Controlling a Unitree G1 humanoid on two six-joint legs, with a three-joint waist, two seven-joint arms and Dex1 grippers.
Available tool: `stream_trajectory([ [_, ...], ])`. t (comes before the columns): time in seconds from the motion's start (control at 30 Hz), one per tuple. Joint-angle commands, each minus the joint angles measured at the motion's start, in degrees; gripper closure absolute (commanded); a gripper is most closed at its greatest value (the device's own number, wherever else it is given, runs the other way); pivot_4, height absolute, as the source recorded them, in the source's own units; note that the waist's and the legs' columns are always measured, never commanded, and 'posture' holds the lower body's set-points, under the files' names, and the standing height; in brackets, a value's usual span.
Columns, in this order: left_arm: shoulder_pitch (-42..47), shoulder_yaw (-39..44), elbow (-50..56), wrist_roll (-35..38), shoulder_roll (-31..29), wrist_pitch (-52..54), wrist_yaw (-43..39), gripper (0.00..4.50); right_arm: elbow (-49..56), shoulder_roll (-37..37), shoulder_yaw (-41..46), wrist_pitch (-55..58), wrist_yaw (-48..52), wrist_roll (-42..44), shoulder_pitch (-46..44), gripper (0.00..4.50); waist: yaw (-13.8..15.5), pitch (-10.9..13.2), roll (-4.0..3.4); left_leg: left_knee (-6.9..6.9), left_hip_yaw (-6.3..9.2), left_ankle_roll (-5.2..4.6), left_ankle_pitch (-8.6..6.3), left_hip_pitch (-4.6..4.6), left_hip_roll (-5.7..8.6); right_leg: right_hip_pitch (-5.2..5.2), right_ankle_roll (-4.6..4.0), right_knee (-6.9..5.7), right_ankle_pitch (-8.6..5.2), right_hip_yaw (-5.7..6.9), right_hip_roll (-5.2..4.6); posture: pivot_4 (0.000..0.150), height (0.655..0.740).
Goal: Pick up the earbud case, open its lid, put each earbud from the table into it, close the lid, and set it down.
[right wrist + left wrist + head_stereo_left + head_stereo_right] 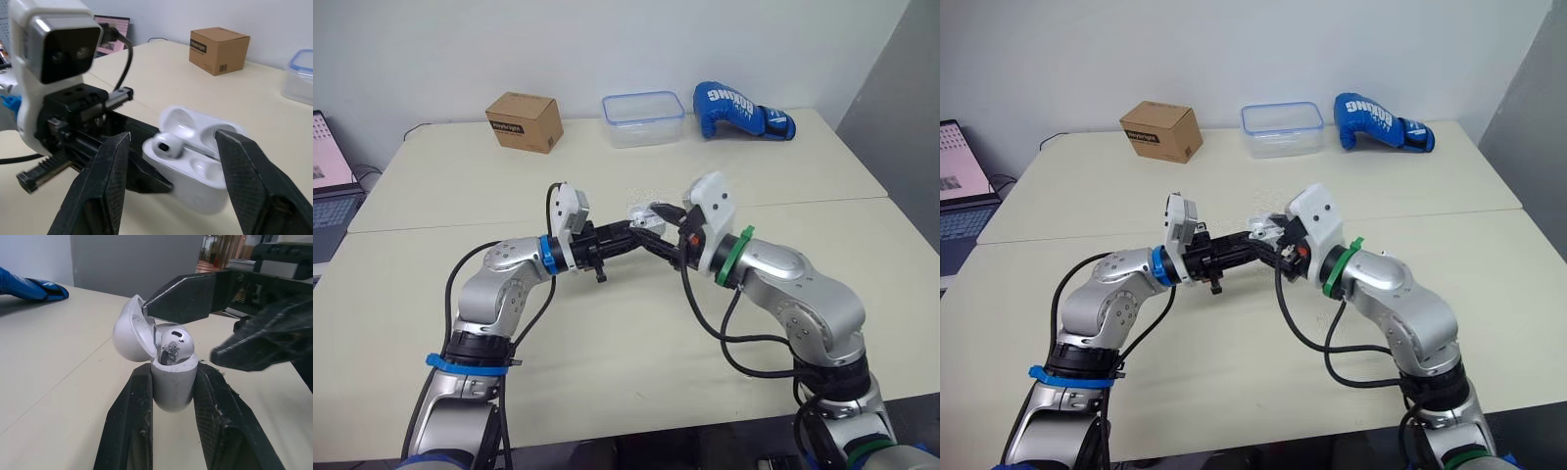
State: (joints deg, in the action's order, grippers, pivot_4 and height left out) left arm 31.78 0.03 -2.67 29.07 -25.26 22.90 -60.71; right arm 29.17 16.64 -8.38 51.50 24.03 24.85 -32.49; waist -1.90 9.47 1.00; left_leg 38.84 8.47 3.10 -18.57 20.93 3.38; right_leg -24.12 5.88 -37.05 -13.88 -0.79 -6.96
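Earbud case held off the table, well on the robot's side of the clear plastic container and roughly in line with it. Left gripper clamped on the case body, one black finger on each side, the case upright between them. Lid hinged back and open. One earbud sits in a socket, its rounded head above the rim. Right gripper meets the case from the opposite side, fingers spread wide and holding nothing; in the left wrist view one fingertip lies against the lid's edge, the other stands apart from the case. Cardboard box is to the container's left, near it. Blue boxing glove is just beside the container on its right. Laptop sits well to the container's left.
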Motion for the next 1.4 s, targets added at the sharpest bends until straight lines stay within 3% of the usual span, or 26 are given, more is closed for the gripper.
stream_trajectory([
  [0.03,0.5,1.76,2.01,1.28,-0.3,-2.05,-0.68,3.72,3.7,1.12,3.15,-0.13,3.83,5.18,-0.36,1.6,0.0,0.0,0.0,0.0,0.0,0.0,0.0,0.0,0.0,0.0,0.0,0.0,0.0,0.0,0.0,0.15,0.7307],
  [0.2,-0.29,1.69,2.33,1.01,-1.11,-2.41,-1.21,3.72,4.81,7.04,13.66,4.48,13.01,21.96,-2.93,1.6,0.07,0.0,0.0,0.0,0.02,0.0,0.0,0.0,0.0,0.05,0.0,0.07,0.0,0.02,0.0,0.15,0.7307],
  [0.33,-0.97,2.09,2.82,1.36,-2.4,-2.2,-2.22,3.72,-2.13,16.0,17.1,7.79,16.47,25.01,-7.07,1.6,0.08,0.0,0.0,-0.01,0.02,-0.01,-0.01,-0.01,-0.01,0.06,0.0,0.04,0.0,0.04,0.0,0.15,0.7307],
  [0.43,-1.07,2.35,3.27,1.95,-3.48,-1.61,-2.94,3.72,-10.49,22.65,14.31,7.17,17.54,19.3,-9.74,1.6,0.07,0.0,0.0,-0.01,-0.03,-0.03,-0.01,-0.02,-0.01,0.07,0.0,0.03,0.0,0.03,0.01,0.15,0.7307],
  [0.6,-1.27,2.73,4.34,2.46,-4.31,-0.86,-3.11,3.72,-23.29,26.31,7.29,4.17,16.68,8.76,-12.54,1.6,0.03,0.01,0.01,-0.03,-0.13,-0.03,-0.01,0.0,-0.03,0.03,0.0,0.06,0.0,-0.02,0.0,0.15,0.7307],
  [0.9,-2.25,2.9,8.1,3.43,-4.51,1.12,-1.6,3.72,-37.76,25.64,-1.43,-1.01,12.95,-7.09,-12.94,1.6,0.05,0.01,0.01,-0.02,-0.15,-0.02,-0.01,0.03,-0.02,0.01,0.0,0.07,0.0,-0.04,-0.02,0.15,0.7307],
  [1.4,-3.14,3.01,11.46,4.37,-4.93,3.54,0.11,3.72,-49.38,20.18,-3.78,-4.27,12.78,-17.94,-14.39,1.6,0.02,0.01,0.0,-0.02,-0.17,-0.01,0.0,0.03,-0.01,0.0,0.0,0.09,0.0,-0.06,-0.03,0.15,0.7307],
])
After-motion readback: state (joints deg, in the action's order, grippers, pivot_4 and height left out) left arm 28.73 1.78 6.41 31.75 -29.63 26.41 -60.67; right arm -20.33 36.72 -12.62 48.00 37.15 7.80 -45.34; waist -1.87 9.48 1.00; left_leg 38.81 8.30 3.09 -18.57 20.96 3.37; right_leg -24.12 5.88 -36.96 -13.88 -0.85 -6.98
